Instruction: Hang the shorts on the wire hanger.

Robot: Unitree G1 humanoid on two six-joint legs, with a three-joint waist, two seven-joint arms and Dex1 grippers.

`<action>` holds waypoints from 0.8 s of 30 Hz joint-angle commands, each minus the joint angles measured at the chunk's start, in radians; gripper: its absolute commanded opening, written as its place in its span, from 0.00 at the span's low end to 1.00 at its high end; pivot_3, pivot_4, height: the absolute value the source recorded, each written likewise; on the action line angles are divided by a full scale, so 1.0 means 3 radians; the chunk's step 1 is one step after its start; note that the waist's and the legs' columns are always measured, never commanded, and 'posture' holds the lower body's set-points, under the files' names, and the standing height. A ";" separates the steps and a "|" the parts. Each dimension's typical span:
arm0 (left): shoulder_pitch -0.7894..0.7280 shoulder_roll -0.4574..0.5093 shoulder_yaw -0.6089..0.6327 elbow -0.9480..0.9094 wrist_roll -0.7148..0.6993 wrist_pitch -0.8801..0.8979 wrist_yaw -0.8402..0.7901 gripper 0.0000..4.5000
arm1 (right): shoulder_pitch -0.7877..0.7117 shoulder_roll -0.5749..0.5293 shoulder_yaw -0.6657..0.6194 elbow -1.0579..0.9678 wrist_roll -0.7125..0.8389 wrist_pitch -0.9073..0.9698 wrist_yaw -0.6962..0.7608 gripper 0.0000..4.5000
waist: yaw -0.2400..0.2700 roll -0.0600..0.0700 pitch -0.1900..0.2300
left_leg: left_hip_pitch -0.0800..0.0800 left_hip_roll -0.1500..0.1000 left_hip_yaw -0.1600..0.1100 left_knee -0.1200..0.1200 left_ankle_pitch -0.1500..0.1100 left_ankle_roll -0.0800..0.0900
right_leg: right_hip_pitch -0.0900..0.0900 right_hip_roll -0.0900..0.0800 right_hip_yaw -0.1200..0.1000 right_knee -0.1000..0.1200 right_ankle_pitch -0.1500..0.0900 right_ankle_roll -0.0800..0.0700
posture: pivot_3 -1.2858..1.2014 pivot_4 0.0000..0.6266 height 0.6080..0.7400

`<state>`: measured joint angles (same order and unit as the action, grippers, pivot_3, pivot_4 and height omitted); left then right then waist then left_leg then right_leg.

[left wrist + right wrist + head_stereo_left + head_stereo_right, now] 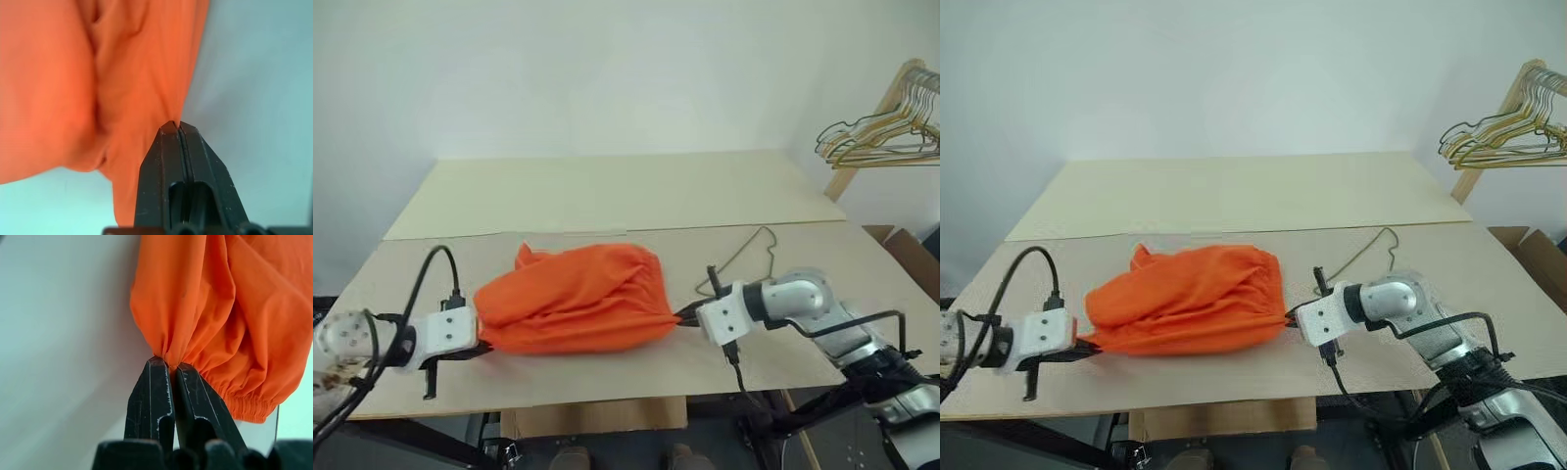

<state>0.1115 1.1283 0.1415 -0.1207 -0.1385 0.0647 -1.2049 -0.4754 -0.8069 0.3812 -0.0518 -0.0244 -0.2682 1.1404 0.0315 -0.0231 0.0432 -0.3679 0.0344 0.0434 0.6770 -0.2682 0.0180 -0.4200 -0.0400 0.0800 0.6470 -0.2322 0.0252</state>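
The orange shorts (573, 299) lie bunched in the middle of the tan table (607, 377), stretched between my two grippers. At the shorts' left end, my left gripper (481, 345) is shut, its black fingertips (166, 134) pinching the fabric's edge (142, 98). My right gripper (682, 315) is shut on a gathered fold at the shorts' right end (168, 363), close to the elastic waistband (249, 406). The thin wire hanger (744, 245) lies flat on the table just behind the right gripper, partly hidden by it, with its hook toward the right.
A bunch of gold and dark wire hangers (886, 132) hangs on a wooden rack at the far right. A cardboard box (911, 257) sits beside the table's right edge. A paler board (607, 186) covers the back of the table.
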 commanded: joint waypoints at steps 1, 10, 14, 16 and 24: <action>-0.0649 -0.0283 -0.0140 0.0221 0.0207 0.0006 0.0443 0.00 | -0.0334 0.0239 -0.0205 0.0141 0.0017 0.0516 -0.0228 0.00 | 0.0018 0.0000 0.0000 | 0.0004 0.0000 0.0000 0.0001 0.0002 0.0002 | 0.0005 0.0001 -0.0001 0.0000 -0.0002 0.0004 | 0.56 0.00 1.00; -0.3738 -0.1609 -0.0332 0.2250 0.1070 0.0249 0.3001 0.00 | -0.2445 0.1014 -0.0490 0.2588 -0.0920 0.0692 -0.2801 0.00 | 0.0098 -0.0008 -0.0001 | -0.0046 0.0000 -0.0027 -0.0012 0.0057 -0.0035 | -0.0038 0.0015 -0.0021 -0.0004 0.0054 -0.0020 | 0.56 0.00 1.00; -0.4257 -0.1650 0.0000 0.2236 0.0825 -0.0198 0.3444 0.00 | -0.2961 0.1067 -0.0811 0.2951 -0.0889 0.0239 -0.3745 0.00 | 0.0050 -0.0012 -0.0004 | -0.0094 -0.0006 -0.0025 -0.0042 0.0079 -0.0101 | -0.0101 -0.0003 -0.0023 0.0001 0.0054 -0.0020 | 0.56 0.00 1.00; -0.4235 -0.1561 0.0061 0.2042 0.0795 -0.0237 0.3419 0.00 | -0.2965 0.1021 -0.0846 0.2922 -0.0902 0.0055 -0.3840 0.00 | 0.0018 -0.0011 -0.0005 | -0.0119 -0.0011 -0.0024 -0.0052 0.0081 -0.0113 | -0.0130 -0.0012 -0.0031 0.0000 0.0054 -0.0019 | 0.56 0.00 1.00; -0.2664 -0.1170 0.0279 0.0561 0.0220 -0.0156 0.2392 0.00 | -0.1933 0.0815 -0.0620 0.1955 -0.0923 -0.0432 -0.3117 0.00 | -0.0103 -0.0017 -0.0013 | -0.0120 -0.0013 -0.0022 -0.0041 0.0068 -0.0115 | -0.0118 -0.0017 -0.0038 -0.0018 0.0051 -0.0009 | 0.56 0.00 1.00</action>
<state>-0.7727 0.7253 0.1827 0.1854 -0.0261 -0.0083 -0.4025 -1.0993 -0.5245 0.1943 0.6466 -0.3075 -0.3782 0.1332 0.0004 -0.0283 0.0393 -0.4045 0.0306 0.0366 0.6654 -0.2497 -0.0117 -0.4555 -0.0449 0.0687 0.6420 -0.2168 0.0226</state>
